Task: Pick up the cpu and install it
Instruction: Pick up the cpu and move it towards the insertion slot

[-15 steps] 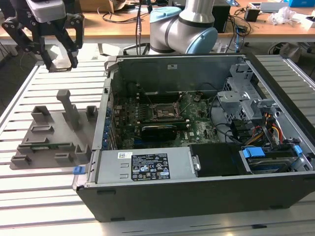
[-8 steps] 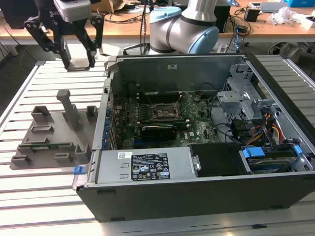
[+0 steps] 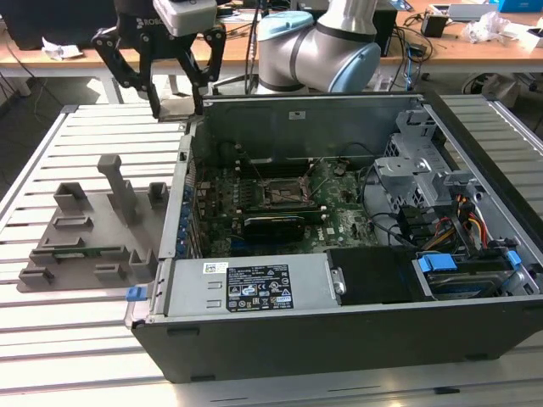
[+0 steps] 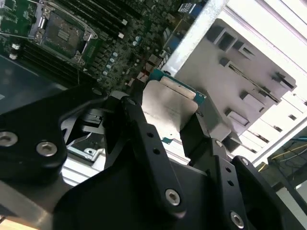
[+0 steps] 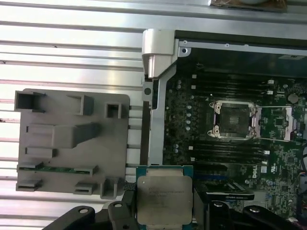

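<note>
One gripper [image 3: 176, 95] hangs at the upper left of the exterior view, behind the computer case [image 3: 339, 339], with the arm's elbow above the case's rear wall. In the second wrist view, its fingers [image 4: 139, 129] pinch the cpu [image 4: 168, 108] by its edges. The first wrist view adds the grey fixture [image 5: 72, 139] and the motherboard socket [image 5: 233, 120], both apart from the cpu.

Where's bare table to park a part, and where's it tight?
Free: the slatted table between the grey fixture and its near edge, the strip between fixture and far edge, and the slats on the exterior view's right of the computer case. Crowded: inside the case, around the socket and the cabled drive bay. The gripper holds the cpu.
</note>
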`<state>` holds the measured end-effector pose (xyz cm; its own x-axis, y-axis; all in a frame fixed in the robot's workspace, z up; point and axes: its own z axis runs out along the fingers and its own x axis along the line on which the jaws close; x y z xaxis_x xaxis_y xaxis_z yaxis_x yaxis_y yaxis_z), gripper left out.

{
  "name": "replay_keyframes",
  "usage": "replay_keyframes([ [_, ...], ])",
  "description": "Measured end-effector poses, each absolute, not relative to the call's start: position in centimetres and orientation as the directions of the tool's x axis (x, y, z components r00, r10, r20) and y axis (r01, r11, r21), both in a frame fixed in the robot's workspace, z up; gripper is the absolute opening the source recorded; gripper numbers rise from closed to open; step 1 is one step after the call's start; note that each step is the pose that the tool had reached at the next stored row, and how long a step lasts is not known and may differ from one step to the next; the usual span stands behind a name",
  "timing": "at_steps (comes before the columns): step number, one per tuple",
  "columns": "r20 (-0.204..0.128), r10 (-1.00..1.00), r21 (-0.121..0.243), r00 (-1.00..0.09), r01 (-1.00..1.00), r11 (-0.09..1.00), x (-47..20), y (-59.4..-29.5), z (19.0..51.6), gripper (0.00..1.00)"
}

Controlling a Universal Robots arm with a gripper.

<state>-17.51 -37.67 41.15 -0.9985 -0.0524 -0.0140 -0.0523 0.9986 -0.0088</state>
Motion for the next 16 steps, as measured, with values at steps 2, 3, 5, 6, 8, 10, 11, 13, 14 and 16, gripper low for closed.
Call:
replay_keyframes([
  [2,-0.014,-0.052,-0.009,-0.999,-0.052,0.999,-16.3,-37.7,41.2,0.55],
  [3,-0.014,-0.052,-0.009,-0.999,-0.052,0.999,-15.6,-37.7,41.1,0.55],
  [5,-0.014,-0.052,-0.009,-0.999,-0.052,0.999,-14.8,-37.7,41.2,0.55],
  [6,-0.014,-0.052,-0.009,-0.999,-0.052,0.999,-14.4,-37.7,41.2,0.55],
  [8,-0.014,-0.052,-0.009,-0.999,-0.052,0.999,-13.6,-37.7,41.1,0.55],
  [10,-0.014,-0.052,-0.009,-0.999,-0.052,0.999,-12.5,-37.7,41.1,0.55],
  [11,-0.014,-0.052,-0.009,-0.999,-0.052,0.999,-12.0,-37.7,41.1,0.55],
  [13,-0.014,-0.052,-0.009,-0.999,-0.052,0.999,-11.2,-37.7,41.1,0.55],
  [14,-0.014,-0.052,-0.009,-0.999,-0.052,0.999,-10.8,-37.7,41.1,0.55],
  [16,-0.013,-0.052,-0.009,-0.999,-0.052,0.999,-10.0,-37.7,41.2,0.55],
])
